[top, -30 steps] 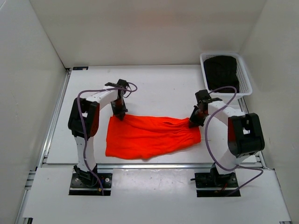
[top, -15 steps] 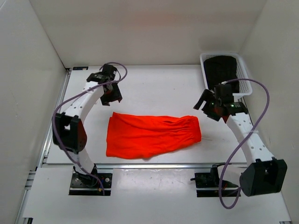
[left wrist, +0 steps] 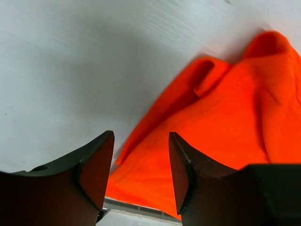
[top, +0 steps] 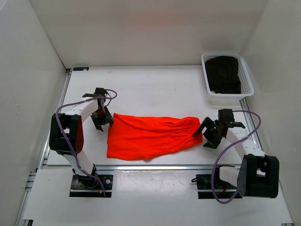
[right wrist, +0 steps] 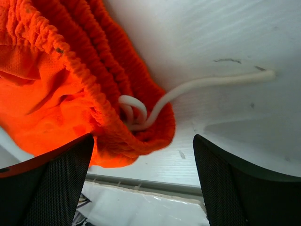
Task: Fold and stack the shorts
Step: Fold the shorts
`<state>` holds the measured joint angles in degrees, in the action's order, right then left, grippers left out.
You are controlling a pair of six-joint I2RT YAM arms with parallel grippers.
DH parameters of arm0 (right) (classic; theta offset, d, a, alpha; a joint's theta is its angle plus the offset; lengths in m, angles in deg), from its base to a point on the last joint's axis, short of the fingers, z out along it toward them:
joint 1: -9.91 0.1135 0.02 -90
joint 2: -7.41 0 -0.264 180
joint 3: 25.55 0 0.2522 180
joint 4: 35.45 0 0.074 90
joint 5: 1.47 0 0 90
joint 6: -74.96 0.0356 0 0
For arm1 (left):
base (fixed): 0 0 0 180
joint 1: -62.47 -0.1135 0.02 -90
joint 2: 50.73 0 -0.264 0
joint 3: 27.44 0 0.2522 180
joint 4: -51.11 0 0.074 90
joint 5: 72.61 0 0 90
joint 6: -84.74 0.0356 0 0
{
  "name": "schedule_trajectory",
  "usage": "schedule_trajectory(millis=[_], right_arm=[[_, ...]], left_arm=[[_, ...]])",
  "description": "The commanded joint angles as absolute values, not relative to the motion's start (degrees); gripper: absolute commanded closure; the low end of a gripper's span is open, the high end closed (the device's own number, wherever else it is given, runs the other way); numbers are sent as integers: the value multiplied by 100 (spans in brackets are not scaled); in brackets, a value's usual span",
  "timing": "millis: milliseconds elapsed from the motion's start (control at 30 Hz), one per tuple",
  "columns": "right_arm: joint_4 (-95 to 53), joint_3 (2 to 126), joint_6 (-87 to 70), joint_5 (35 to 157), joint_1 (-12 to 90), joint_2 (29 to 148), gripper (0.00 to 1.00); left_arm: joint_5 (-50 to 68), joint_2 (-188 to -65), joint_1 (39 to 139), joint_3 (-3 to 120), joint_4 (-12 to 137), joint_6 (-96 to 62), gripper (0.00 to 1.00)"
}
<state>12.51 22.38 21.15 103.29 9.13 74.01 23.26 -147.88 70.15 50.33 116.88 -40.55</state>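
Top external view: shorts [top: 153,136] spread flat on bench [top: 155,89], maybe folded once. Left fingers [left wrist: 94,174], right fingers [right wrist: 61,181] both parted, empty, at each end. Further folding, stacking remain.

A robot lab booth: plain white walls [top: 141,33] at top and sides enclose a white table [top: 160,89] with metal rails [top: 54,122].
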Motion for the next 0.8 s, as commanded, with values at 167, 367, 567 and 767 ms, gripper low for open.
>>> schedule_trajectory(millis=[167,367,567,767], right_arm=[[-85,2020,2416,10752,885,8079,17],[-122,2363,2469,10418,885,8413,69],[441,2898,2170,9715,885,8098,100],[1012,3803,1871,9398,1191,7772,100]], left_arm=[[1731,-14803,6564,4723,11049,-4059,41],[1371,-15189,6695,4670,10821,-4111,52],[1317,-15260,6976,4723,10820,-4217,69],[1124,-15610,7398,5065,10820,-4332,90]])
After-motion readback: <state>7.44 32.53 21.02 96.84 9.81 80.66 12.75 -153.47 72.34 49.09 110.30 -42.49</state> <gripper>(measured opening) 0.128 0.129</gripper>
